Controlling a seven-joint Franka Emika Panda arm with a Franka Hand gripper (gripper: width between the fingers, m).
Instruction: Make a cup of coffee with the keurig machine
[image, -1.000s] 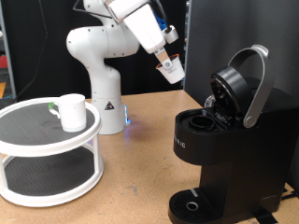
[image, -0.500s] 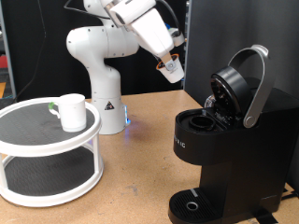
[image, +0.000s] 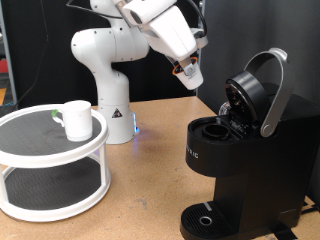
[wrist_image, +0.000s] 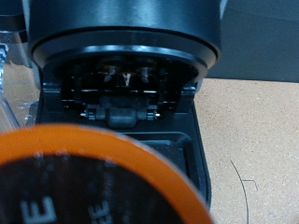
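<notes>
The black keurig machine (image: 240, 160) stands at the exterior view's right with its silver-handled lid (image: 262, 92) raised and the pod chamber (image: 214, 130) open. My gripper (image: 190, 70) hangs above and to the left of the open lid, shut on a small white coffee pod (image: 191, 74). In the wrist view the pod's orange-rimmed dark top (wrist_image: 93, 187) fills the foreground, with the open brewer head (wrist_image: 126, 79) straight beyond it. The white cup (image: 78, 119) sits on the top tier of a white round shelf (image: 50, 160) at the exterior view's left.
The arm's white base (image: 108, 95) stands at the back of the wooden table (image: 145, 190). A dark panel (image: 260, 40) rises behind the machine. The round drip base (image: 205, 220) is at the machine's foot. Bare tabletop lies between shelf and machine.
My gripper with the pod has moved right and slightly up, closer to the machine's raised lid, and the wrist has rotated. Cup and machine have not moved.
</notes>
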